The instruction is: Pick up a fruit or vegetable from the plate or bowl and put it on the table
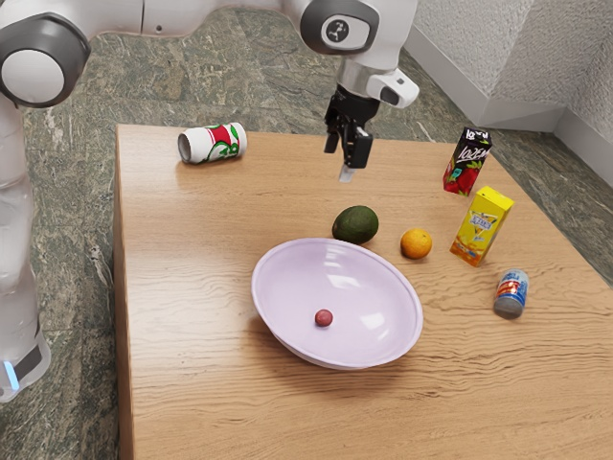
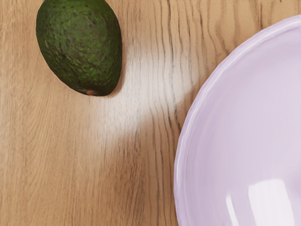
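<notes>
Red fruit (image 1: pixel 324 317) sits inside the bowl's rim (image 2: pixel 181 150), room all around, the fingers (image 1: pixel 359 150) spread above the table (image 1: pixel 192 220).

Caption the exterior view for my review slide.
Empty gripper above a wooden table, where a lilac bowl holds one small red fruit and an avocado and orange lie outside.

Avocado (image 2: pixel 80 44), bowl (image 2: pixel 225 127): cut off by wrist view's edges.

White can (image 1: pixel 203 144) on its side, black carton (image 1: pixel 466 163), yellow carton (image 1: pixel 481 227), blue can (image 1: pixel 511 292)
</notes>
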Action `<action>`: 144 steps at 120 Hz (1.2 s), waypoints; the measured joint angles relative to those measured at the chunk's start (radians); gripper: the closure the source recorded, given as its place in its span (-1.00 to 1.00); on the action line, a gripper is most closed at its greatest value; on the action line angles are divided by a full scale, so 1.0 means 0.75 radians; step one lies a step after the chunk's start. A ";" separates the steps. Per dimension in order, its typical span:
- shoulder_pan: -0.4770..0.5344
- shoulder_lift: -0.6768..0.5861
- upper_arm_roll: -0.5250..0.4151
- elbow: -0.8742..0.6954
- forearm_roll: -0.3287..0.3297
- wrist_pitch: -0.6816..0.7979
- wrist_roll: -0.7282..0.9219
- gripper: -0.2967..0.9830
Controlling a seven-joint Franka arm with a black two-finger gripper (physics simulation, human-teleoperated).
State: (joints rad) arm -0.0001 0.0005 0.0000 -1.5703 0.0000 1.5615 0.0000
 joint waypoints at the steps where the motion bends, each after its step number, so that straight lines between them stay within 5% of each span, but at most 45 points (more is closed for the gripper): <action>1: 0.000 0.000 0.000 0.000 0.000 0.000 0.000 -0.53; 5: -0.170 0.194 0.207 0.266 -0.062 -0.026 0.115 -0.53; 11: -0.133 0.331 0.355 0.455 -0.128 -0.057 0.276 -0.53; 30: -0.081 0.415 0.451 0.573 -0.225 -0.119 0.700 -0.53; 41: -0.084 0.374 0.485 0.589 -0.244 -0.143 0.868 -0.53; 58: -0.088 0.027 0.497 0.643 -0.247 -0.209 0.993 -0.53; 81: -0.021 -0.072 0.480 0.643 -0.129 -0.399 0.815 -0.54; 111: -0.112 0.060 0.424 0.635 -0.238 -0.351 0.453 -0.53; 144: -0.178 0.199 0.410 0.564 -0.210 -0.313 0.283 -0.54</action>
State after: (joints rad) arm -0.1337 0.1499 0.3074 -1.1472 -0.1573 1.3266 0.2124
